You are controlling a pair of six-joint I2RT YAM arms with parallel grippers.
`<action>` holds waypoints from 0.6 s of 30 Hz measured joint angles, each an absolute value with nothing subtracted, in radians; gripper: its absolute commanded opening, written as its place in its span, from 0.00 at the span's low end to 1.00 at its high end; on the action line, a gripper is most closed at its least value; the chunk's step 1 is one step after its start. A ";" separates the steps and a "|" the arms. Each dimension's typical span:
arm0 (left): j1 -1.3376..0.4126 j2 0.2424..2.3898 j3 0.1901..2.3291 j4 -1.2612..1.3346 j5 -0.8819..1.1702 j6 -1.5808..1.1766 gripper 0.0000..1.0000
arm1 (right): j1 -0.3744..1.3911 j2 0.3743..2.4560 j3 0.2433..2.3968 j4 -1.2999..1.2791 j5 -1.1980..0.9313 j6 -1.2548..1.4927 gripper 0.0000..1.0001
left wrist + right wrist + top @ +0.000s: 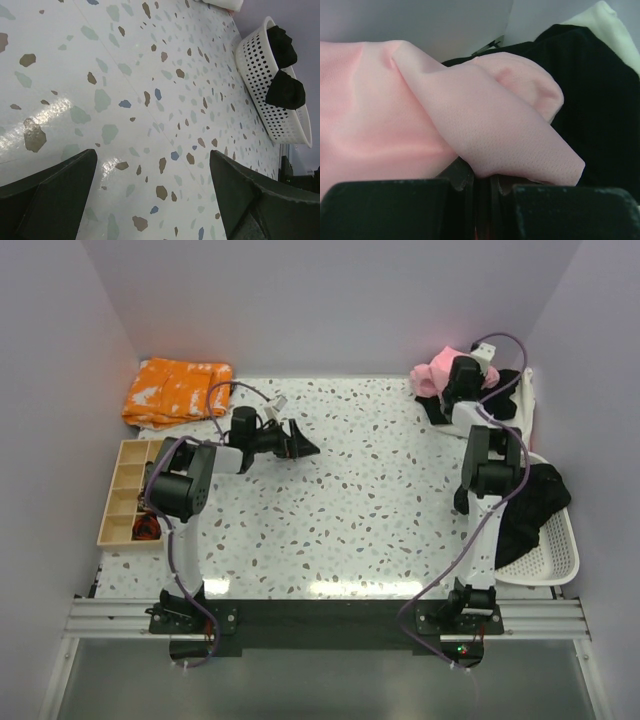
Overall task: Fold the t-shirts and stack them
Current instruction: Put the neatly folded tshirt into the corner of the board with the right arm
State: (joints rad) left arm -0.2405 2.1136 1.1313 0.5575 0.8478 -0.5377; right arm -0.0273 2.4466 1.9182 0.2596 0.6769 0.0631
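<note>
The t-shirts lie bunched in a heap at about 1 o'clock on the speckled table (pixel 350 520), hard against the back wall. The pink t-shirt (pixel 433 368) sits on the 9 o'clock side of that heap, with a black t-shirt (pixel 432 410) spilling out beneath it. In the right wrist view the pink t-shirt (pixel 395 115) fills the left half, the black t-shirt (pixel 600 100) lies behind it on the right, and an off-white t-shirt (pixel 615 25) peeks out at 1 o'clock. The right gripper (pixel 462 375) reaches into the heap; up close the right gripper (pixel 482 185) has its jaws drawn almost together, pinching a rolled fold of the pink cloth that runs down into the narrow gap. The left gripper (pixel 300 445) hangs over bare table at about 11 o'clock from the centre, pointing toward 3 o'clock, and in its own view the left gripper (pixel 152 172) has its jaws spread wide with only speckled surface between them. A white perforated basket (pixel 560 560) stands at 4 o'clock along the right edge, with a black garment (pixel 535 505) draped over its rim; the left wrist view shows the same basket (pixel 255 65) and garment (pixel 285 90). An orange cloth (pixel 175 390) lies at 11 o'clock, and a wooden tray (pixel 125 490) with compartments sits at 9 o'clock.
</note>
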 measured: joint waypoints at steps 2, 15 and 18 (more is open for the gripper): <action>-0.241 2.117 1.142 0.558 0.852 -0.540 1.00 | -0.068 2.425 1.885 0.252 0.620 0.103 0.00; -0.241 2.130 1.151 0.561 0.860 -0.568 1.00 | -0.191 2.284 1.670 0.349 0.202 0.291 0.00; -0.241 2.133 1.151 0.567 0.863 -0.576 1.00 | -0.252 2.287 1.652 0.413 -0.057 0.413 0.00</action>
State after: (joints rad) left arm -0.2413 2.1326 1.1507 0.5671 0.8627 -0.5758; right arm -0.2523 2.2868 1.6516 0.4133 -0.0566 0.4133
